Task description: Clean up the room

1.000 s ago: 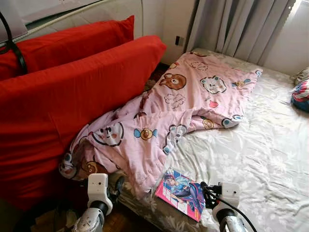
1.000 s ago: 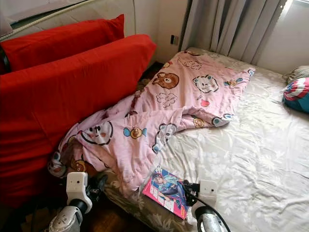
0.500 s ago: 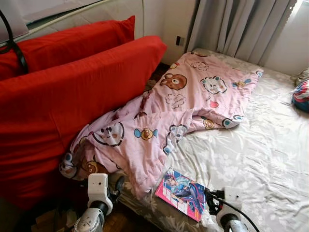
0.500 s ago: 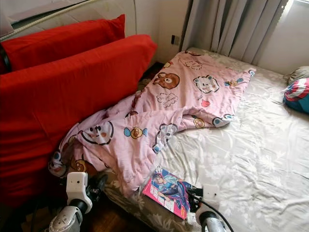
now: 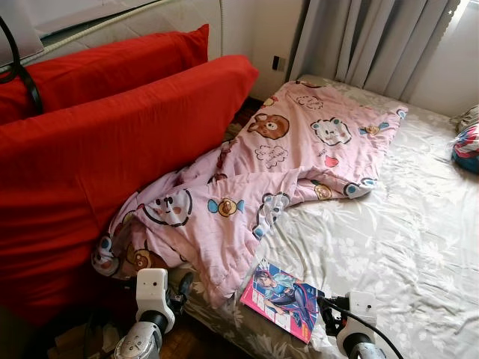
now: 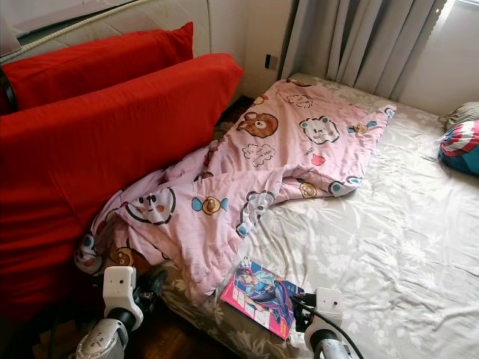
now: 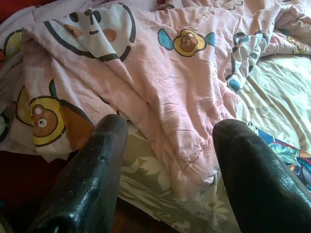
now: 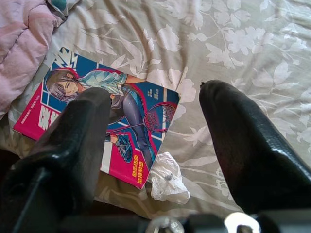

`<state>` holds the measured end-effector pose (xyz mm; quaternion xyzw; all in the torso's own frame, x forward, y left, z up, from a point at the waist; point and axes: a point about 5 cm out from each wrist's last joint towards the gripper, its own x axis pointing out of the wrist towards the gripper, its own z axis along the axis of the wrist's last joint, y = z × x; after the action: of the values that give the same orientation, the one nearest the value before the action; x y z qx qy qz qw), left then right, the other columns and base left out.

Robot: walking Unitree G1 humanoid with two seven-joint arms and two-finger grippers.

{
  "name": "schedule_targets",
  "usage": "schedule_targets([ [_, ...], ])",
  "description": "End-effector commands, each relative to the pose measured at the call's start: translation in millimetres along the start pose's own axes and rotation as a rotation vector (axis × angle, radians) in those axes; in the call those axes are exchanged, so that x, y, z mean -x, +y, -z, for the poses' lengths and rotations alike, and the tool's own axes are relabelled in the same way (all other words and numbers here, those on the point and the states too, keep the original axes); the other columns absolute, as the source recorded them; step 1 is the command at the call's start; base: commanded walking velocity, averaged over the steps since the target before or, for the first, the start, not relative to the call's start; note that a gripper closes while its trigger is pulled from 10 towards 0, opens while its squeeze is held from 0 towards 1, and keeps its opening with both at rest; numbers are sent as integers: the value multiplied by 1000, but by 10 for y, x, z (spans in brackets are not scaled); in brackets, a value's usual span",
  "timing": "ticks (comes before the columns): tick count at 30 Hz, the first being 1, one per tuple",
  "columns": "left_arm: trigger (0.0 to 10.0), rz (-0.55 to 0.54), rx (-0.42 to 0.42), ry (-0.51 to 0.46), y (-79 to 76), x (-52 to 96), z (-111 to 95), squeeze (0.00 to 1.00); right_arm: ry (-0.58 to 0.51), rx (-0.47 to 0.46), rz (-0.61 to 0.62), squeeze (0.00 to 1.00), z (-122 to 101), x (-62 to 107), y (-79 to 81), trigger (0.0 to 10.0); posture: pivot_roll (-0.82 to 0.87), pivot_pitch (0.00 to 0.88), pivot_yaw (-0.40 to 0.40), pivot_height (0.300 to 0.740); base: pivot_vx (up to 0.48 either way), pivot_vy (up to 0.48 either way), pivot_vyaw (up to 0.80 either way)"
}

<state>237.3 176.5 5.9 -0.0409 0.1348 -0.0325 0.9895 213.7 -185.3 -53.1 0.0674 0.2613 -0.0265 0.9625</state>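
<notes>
Our right tool (image 8: 155, 160) hangs above the bed (image 5: 389, 239) with its fingers (image 8: 243, 141) wide apart and nothing held, just beside the book (image 5: 283, 298). That book lies flat at the bed's near edge, and a crumpled scrap of clear wrapper (image 8: 167, 177) touches its corner. Next to the book we see the pink blanket (image 5: 262, 179), bunched and spilling over the bed's side against red cushions (image 5: 97, 142). Our left tool (image 7: 167, 160) hangs near the blanket's low edge, spread open and empty. Farther from the book, a striped bundle (image 5: 467, 146) lies by the curtains (image 5: 374, 41).
</notes>
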Motion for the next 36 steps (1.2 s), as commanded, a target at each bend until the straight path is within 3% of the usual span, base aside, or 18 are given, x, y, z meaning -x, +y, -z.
schedule_targets([
  [1,10000,8,-1,8,-24,6,19,0,3,-8,9,0,11,6,-14,10000,-45,81,-67,740,0,0,0],
  [18,10000,6,2,7,-26,11,24,0,29,8,11,0,38,4,4,10000,-45,88,-69,725,0,0,0],
  [36,10000,6,1,7,-28,10,24,0,-25,11,-1,0,-37,-20,76,10000,-45,92,-69,700,0,0,0],
])
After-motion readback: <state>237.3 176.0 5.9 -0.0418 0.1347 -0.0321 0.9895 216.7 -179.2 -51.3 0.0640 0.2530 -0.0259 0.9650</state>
